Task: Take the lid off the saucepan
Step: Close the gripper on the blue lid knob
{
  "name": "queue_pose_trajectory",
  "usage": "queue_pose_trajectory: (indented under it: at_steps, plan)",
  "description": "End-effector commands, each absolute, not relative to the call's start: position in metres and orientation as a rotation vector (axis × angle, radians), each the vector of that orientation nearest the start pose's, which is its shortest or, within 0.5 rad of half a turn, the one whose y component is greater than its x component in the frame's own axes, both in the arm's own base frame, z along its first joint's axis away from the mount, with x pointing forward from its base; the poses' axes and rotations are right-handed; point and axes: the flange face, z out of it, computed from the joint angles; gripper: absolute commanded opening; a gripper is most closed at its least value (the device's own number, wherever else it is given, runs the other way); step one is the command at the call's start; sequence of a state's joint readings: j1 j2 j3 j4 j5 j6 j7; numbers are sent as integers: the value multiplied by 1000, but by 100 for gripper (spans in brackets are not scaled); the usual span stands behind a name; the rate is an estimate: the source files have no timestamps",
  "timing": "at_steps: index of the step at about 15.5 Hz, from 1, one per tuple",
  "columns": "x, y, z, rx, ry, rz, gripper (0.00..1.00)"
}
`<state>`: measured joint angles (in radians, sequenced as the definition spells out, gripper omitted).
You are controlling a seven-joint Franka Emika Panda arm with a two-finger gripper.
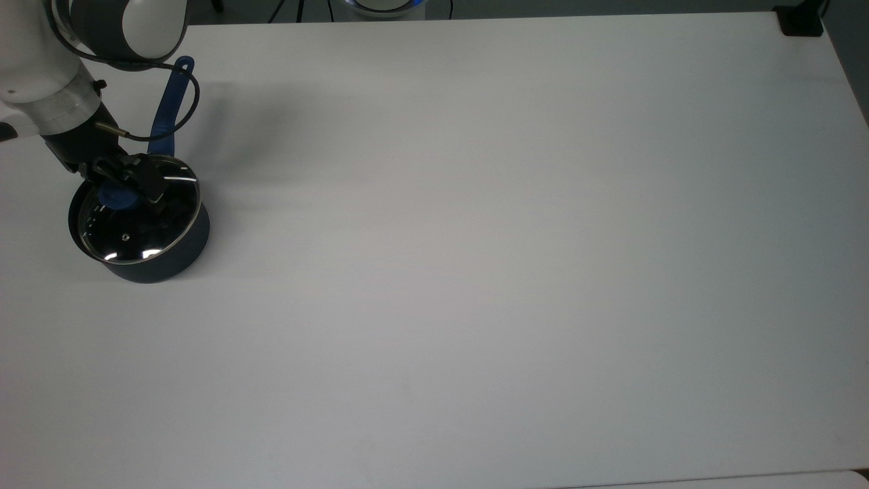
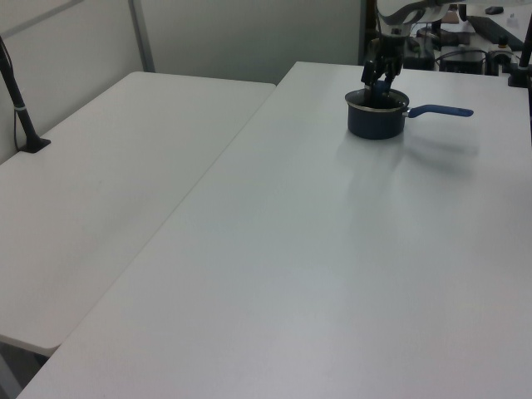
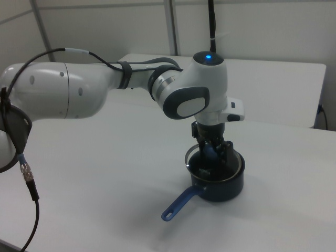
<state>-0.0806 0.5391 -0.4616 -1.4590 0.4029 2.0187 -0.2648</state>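
Observation:
The saucepan (image 1: 171, 261) is a small dark navy pot near the top view's left edge, its long blue handle (image 1: 169, 102) pointing toward the far edge. The lid (image 1: 136, 234), clear glass with a thin metal rim, sits over it shifted a little toward the top view's left. In the right view the lid's rim (image 3: 190, 156) stands slightly higher than the pot's edge on one side. My gripper (image 1: 125, 191) comes down from above and is shut on the lid's blue knob (image 1: 114, 197). The left view has the saucepan (image 2: 376, 123) far off, with the gripper (image 2: 381, 81) over it.
The white table (image 1: 475, 272) stretches wide toward the top view's right. A black block (image 1: 801, 20) sits at its far right corner. In the left view a second table (image 2: 108, 166) adjoins, with a black post (image 2: 21, 108) on it. My white arm (image 3: 79, 97) reaches across in the right view.

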Motion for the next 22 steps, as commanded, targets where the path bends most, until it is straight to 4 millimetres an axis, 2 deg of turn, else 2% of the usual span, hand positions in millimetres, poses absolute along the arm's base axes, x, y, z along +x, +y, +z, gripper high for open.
queue_pose_trajectory:
  at_steps: [1, 10, 22]
  plan:
    - [640, -291, 409, -2967, 544, -194, 100]
    - [639, -295, 429, -2972, 546, -214, 100]
    - [637, -294, 432, -2977, 527, -201, 80]
